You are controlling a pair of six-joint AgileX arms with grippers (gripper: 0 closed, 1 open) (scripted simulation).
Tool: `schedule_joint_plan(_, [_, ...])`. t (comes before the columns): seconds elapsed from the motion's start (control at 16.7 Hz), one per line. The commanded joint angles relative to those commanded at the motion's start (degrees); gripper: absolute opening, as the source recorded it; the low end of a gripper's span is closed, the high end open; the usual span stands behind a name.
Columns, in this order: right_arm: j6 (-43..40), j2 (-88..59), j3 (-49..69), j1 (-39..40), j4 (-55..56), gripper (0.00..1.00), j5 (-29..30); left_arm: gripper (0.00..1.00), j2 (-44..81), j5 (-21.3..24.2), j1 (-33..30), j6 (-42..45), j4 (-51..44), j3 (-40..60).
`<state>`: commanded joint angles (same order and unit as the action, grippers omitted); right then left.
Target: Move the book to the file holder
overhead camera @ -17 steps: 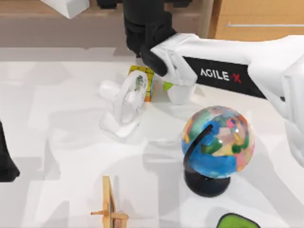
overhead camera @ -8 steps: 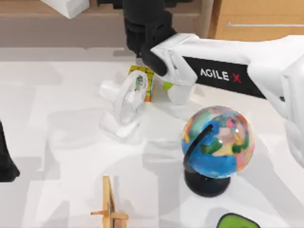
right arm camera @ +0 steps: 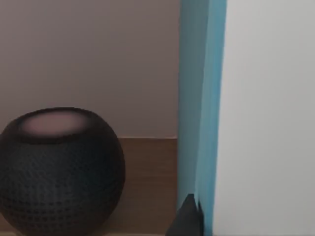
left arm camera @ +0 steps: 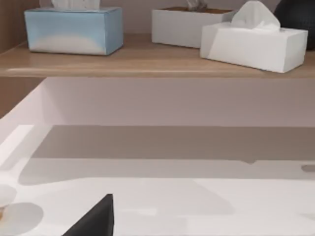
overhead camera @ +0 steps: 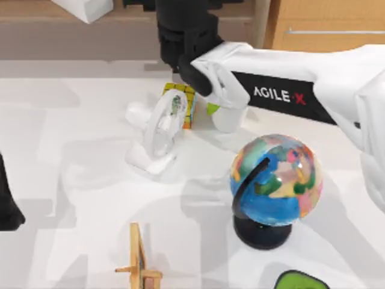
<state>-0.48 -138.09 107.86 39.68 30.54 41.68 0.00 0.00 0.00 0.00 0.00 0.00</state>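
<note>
One book [right arm camera: 202,98] against the right gripper [right arm camera: 189,216]; grasp unclear; three tissue boxes [left arm camera: 74,29].

The book [right arm camera: 202,98] is standing upright, light-blue cover edge-on with a big white face right beside it. It's up at the wooden shelf, close to a round dark speaker [right arm camera: 59,169].

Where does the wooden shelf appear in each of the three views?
Top view: the wooden shelf runs along the far edge, under a white box.
Left wrist view: it carries the tissue boxes.
Right wrist view: it lies under the black speaker, behind the book.
Shared landmark: the black speaker, in both wrist views.
</note>
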Motion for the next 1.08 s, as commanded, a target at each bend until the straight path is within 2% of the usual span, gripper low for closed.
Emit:
schedule_joint_plan(0.84, [0.2,0.8,1.5,0.2,-2.6,0.0,-0.1,1.0,0.0,0.0,0.0,0.0,0.0,0.0])
schedule_joint_plan(1.08, [2.6,5.3,-3.0,0.8,-3.0,0.0,-0.7,1.0,0.0,0.0,0.0,0.0,0.0,0.0])
